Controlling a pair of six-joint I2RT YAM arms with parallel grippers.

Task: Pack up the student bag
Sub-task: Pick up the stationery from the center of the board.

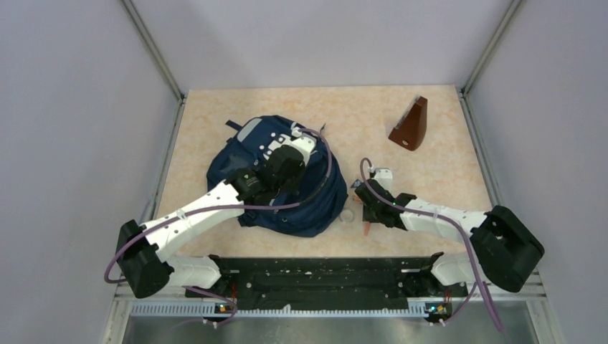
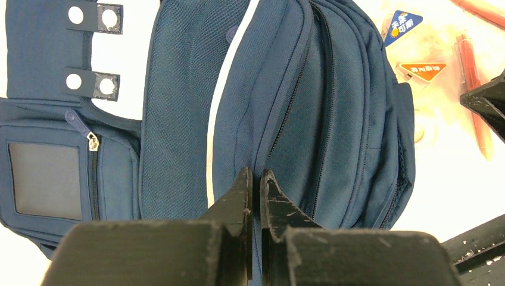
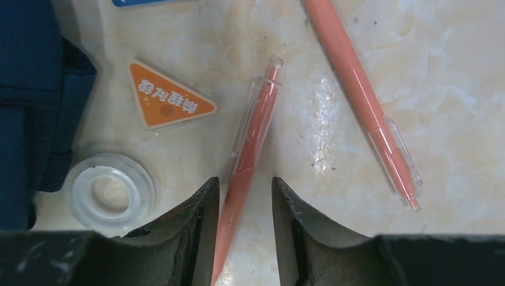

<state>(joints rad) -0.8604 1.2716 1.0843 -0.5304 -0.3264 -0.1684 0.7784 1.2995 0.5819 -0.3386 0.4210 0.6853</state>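
The student bag [image 1: 315, 208] lies on the table [image 1: 444, 172], left of the middle, with its front pockets turned up. The left claw [image 2: 255, 179] hangs over the bag and is clenched, its two tips nearly touching just above a seam beside a zipper. We cannot tell if any fabric is pinched between them. The right claw [image 3: 244, 182] is low over the table just to the right of the bag. It is released, and its jaws stand on both sides of an orange pen [image 3: 253, 131] without grasping it. A second pen [image 3: 363, 107] lies near, to the right. A clear tape roll [image 3: 110, 190] and an orange triangle [image 3: 167, 98] lie between the pen and the bag. A brown wedge [image 1: 410, 125] stands well apart at the far right.
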